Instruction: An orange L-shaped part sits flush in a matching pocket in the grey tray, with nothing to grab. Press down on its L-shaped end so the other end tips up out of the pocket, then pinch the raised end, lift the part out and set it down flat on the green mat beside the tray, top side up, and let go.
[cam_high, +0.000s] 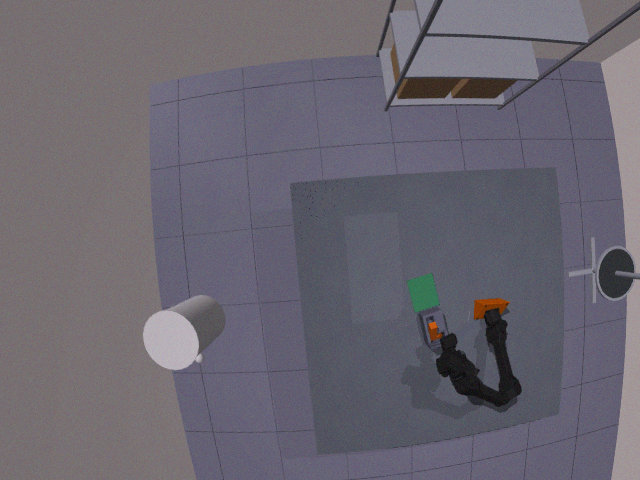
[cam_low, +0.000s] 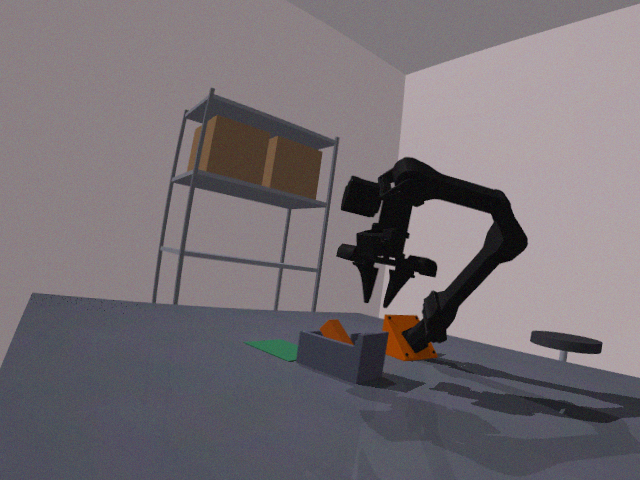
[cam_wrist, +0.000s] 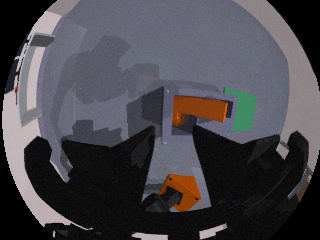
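Exterior view caught us between tipping and pinching, our black two-fingered claw (cam_high: 448, 341) (cam_low: 375, 304) (cam_wrist: 174, 129) apart and empty above the grey rectangular tray (cam_high: 427, 338) (cam_low: 328, 358) (cam_wrist: 167, 117), where the orange L-shaped part (cam_high: 433, 330) (cam_low: 336, 331) (cam_wrist: 202, 107) leaned, raised end awaiting our grip.

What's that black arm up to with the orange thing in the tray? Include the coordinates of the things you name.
The arm is partway through getting the orange part (cam_high: 433, 330) (cam_low: 336, 331) (cam_wrist: 200, 107) out of the grey tray (cam_high: 424, 339) (cam_low: 327, 359) (cam_wrist: 168, 117). One end sticks up above the rim, tipped out of its pocket, while the L-shaped end sits low. The gripper (cam_low: 375, 304) (cam_wrist: 174, 128) hovers above, fingers apart, holding nothing. The green mat (cam_high: 423, 292) (cam_low: 275, 349) (cam_wrist: 244, 110) is beside the tray, and the part isn't on it yet.
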